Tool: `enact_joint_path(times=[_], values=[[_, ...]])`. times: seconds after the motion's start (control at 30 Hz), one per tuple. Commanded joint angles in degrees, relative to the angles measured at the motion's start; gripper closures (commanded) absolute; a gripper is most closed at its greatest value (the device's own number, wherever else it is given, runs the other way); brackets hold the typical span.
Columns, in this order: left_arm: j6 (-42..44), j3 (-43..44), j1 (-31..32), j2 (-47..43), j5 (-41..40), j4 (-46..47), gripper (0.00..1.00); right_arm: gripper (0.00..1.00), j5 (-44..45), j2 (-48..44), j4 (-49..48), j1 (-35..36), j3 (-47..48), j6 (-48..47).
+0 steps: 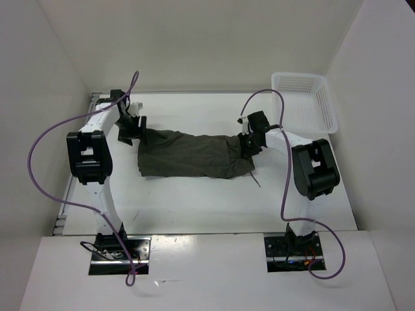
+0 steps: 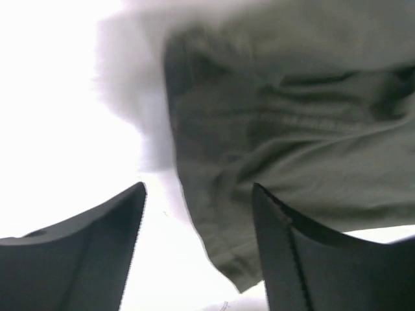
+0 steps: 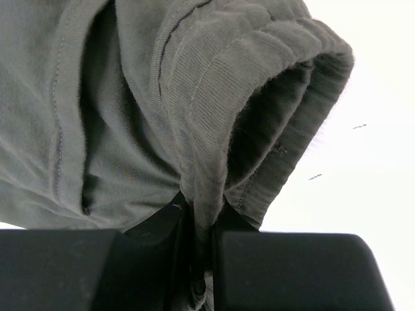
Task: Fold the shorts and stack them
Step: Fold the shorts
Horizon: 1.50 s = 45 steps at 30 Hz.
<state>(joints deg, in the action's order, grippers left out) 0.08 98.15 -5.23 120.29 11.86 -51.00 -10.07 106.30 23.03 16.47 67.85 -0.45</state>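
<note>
No legible text, label, brand, number or sign in any view. Two tiny dark marks [image 3: 360, 126] on the desk [image 3: 382, 214], above and to the right of the right gripper [image 3: 198, 223], are too small to read as characters.

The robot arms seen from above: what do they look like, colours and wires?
Both the left arm and right arm are slim white tubes joined by chunky black housings, bolted to base plates. A purple cable loops loosely along each one. The left end effector and right end effector are black, each with two flat wedge-shaped fingers; one shows a toothed edge.
</note>
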Motion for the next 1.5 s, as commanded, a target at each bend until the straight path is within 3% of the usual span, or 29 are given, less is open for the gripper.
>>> enact_joint_path(times=[0.0, 0.1, 0.3, 0.53, 0.67, 0.73, 0.77, 0.87, 1.17, 1.47], values=[[-0.08, 4.24, -0.48, -2.96, 0.71, 0.45, 0.23, 1.00, -0.04, -2.23, 3.60, -0.91, -2.02, -7.19], [-0.08, 4.24, -0.48, -1.03, 0.18, 3.01, 0.23, 1.00, -1.62, -2.24, 4.13, -0.91, -2.02, -7.20], [-0.08, 4.77, -0.48, 3.98, 1.58, 1.00, 0.40, 0.99, -1.62, -2.24, 4.13, -0.91, -1.50, -7.73], [-0.08, 3.19, -0.48, 6.17, 4.66, 3.28, 0.40, 0.99, -1.62, -2.24, 4.13, -0.39, -0.97, -7.73], [-0.08, 3.89, -0.48, 7.33, 6.68, 3.28, 0.56, 0.99, -1.62, -2.24, 4.13, -0.39, -0.97, -7.73], [-0.08, 3.89, -0.48, 7.33, 8.52, 3.28, 0.68, 0.99, -1.10, -2.24, 4.13, -0.39, -0.97, -7.73], [-0.08, 3.89, -0.48, 7.33, 9.06, 3.28, 0.81, 0.99, -1.10, -2.24, 4.13, -0.39, -0.97, -7.73], [-0.08, 3.89, -0.48, 6.19, 9.59, 3.28, 0.98, 1.00, -1.10, -2.24, 4.13, -0.39, -0.97, -7.73], [-0.08, 5.29, -0.48, -2.94, 10.37, 2.59, 1.00, 1.00, -0.57, -2.24, 3.60, -0.39, -1.50, -8.78], [-0.08, 13.38, -1.00, -1.74, 13.62, -1.29, 1.00, 1.00, -0.57, -2.77, 3.60, -0.39, -1.50, -9.84]])
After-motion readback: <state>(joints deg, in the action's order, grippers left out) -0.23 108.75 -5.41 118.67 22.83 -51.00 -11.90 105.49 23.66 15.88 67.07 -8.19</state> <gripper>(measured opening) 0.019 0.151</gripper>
